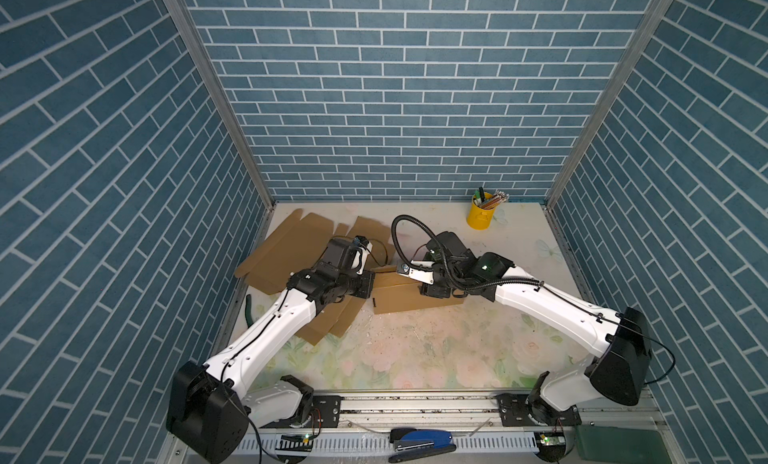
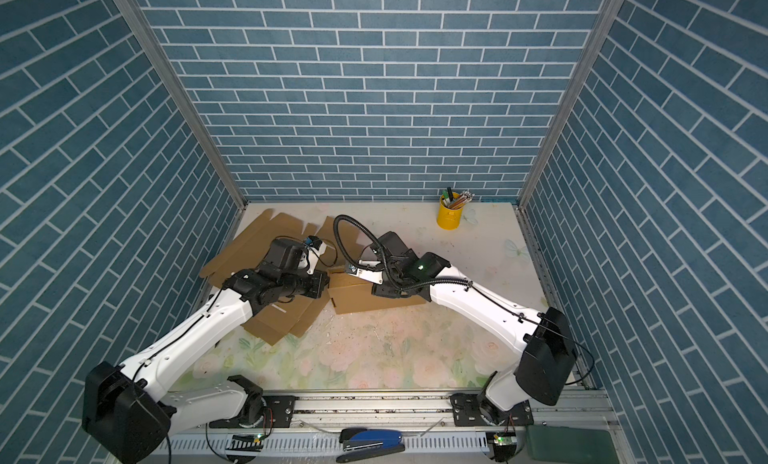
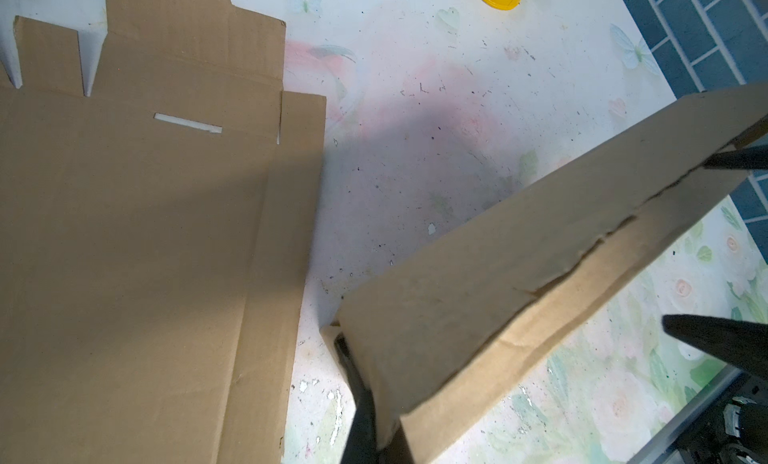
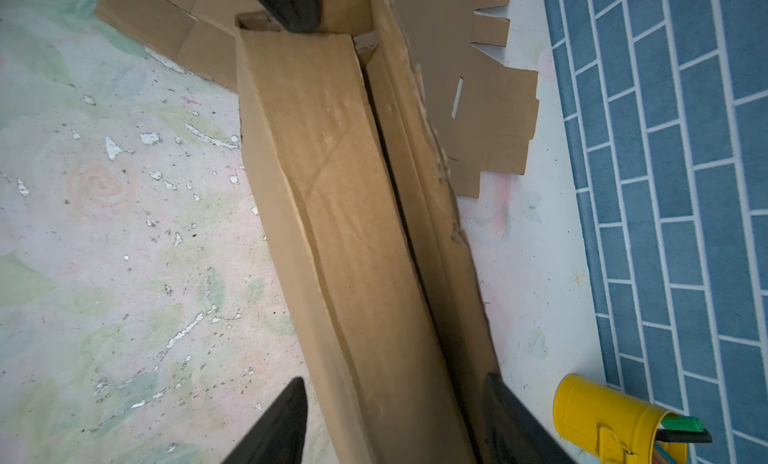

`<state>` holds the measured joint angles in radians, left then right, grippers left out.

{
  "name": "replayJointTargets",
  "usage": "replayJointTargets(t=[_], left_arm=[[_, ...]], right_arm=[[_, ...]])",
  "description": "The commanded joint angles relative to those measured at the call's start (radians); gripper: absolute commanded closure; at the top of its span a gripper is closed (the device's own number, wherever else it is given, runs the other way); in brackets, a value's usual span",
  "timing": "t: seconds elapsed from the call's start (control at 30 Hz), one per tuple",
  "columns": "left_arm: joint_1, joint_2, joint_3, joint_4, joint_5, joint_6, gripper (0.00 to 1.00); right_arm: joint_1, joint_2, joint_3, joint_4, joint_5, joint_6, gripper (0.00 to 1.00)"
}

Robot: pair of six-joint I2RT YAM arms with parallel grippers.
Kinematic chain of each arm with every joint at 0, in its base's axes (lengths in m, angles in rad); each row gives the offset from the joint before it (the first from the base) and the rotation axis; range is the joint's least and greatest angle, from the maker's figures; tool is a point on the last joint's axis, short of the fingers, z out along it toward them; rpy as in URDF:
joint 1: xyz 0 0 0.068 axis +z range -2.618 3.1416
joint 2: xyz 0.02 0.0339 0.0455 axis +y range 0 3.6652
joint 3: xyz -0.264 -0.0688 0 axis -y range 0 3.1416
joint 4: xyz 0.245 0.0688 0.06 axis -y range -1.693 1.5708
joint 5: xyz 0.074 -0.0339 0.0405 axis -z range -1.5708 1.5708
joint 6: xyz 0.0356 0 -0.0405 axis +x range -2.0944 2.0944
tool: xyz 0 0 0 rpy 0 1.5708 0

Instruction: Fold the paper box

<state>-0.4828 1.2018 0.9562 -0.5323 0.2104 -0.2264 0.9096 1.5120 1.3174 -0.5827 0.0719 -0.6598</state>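
Right wrist view: with left hand (image 4: 301,23) pinched shut on paper box (image 4: 345,191) end, close open, straddling right hand (image 4: 395,381) squarely.

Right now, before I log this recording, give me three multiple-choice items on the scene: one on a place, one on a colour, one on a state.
1. Where on the floral table does the yellow metal pen cup stand?
A) far right corner
B) near left corner
C) the middle

2. What colour is the desk stapler lying at the near edge?
A) red
B) blue and black
C) yellow

3. How does the right gripper stand at the brown cardboard box?
A) shut, away from it
B) open, straddling it
C) shut, raised high above it

Answers:
1 A, since both top views show the cup in that corner.
2 B, since its top is blue over a black body.
3 B, since the right wrist view shows the box running between the spread jaws.
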Motion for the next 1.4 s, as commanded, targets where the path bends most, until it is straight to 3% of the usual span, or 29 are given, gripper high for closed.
replayJointTargets(t=[0.0, 0.27, 0.43, 0.67, 1.2, 1.37], left_arm=[[-0.011, 0.038, -0.034, -0.151, 0.012, 0.022, 0.98], [-0.013, 0.047, -0.031, -0.147, 0.012, 0.022, 0.98], [-0.014, 0.049, -0.030, -0.151, 0.009, 0.024, 0.98], [-0.016, 0.044, -0.034, -0.152, 0.007, 0.030, 0.98], [-0.017, 0.035, -0.020, -0.135, 0.042, 0.027, 0.94], [-0.017, 0.046, -0.016, -0.135, 0.038, 0.030, 0.94]], right_arm=[[0.001, 0.024, 0.048, 0.006, 0.016, -0.053, 0.33], [0.001, -0.065, 0.121, -0.055, -0.014, -0.073, 0.29], [-0.001, -0.026, 0.120, -0.054, 0.016, -0.108, 0.26], [-0.011, 0.049, 0.122, -0.041, -0.046, -0.101, 0.26], [-0.013, 0.071, 0.025, 0.021, -0.022, -0.089, 0.38], [-0.009, 0.036, -0.009, 0.021, -0.060, -0.061, 0.33]])
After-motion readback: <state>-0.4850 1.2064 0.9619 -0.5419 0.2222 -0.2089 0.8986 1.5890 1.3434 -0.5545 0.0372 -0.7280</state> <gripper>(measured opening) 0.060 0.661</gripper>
